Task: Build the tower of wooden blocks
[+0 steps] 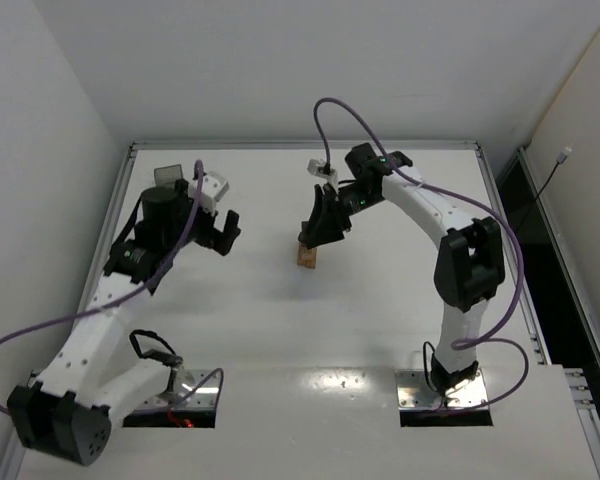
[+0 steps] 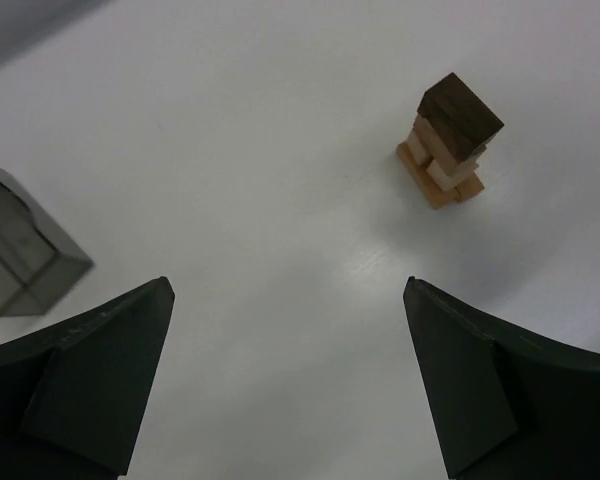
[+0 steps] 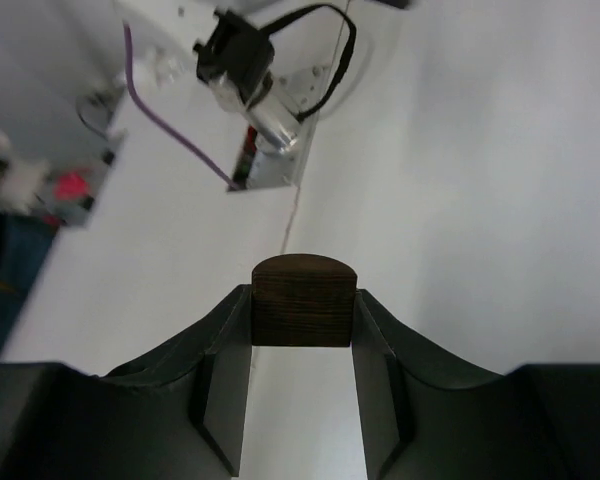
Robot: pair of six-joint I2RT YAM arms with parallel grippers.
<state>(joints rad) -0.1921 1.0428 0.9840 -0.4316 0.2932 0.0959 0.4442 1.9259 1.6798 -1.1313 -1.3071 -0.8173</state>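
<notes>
The wood block tower (image 2: pixel 450 145) stands on the white table, tan blocks below and a dark brown block on top. In the top view its tan base (image 1: pixel 307 256) shows just under my right gripper (image 1: pixel 325 228). My right gripper (image 3: pixel 302 292) is shut on a dark brown block with a rounded top (image 3: pixel 303 318), held between its fingertips above and slightly behind the tower. My left gripper (image 1: pixel 223 232) is open and empty, left of the tower and well apart from it; in its wrist view the gripper (image 2: pixel 288 290) has its jaws spread wide over bare table.
A translucent grey plastic bin (image 1: pixel 170 175) sits at the back left behind the left arm, and it also shows in the left wrist view (image 2: pixel 20 255). Raised table edges run along the back and sides. The arm bases and purple cables are at the near edge.
</notes>
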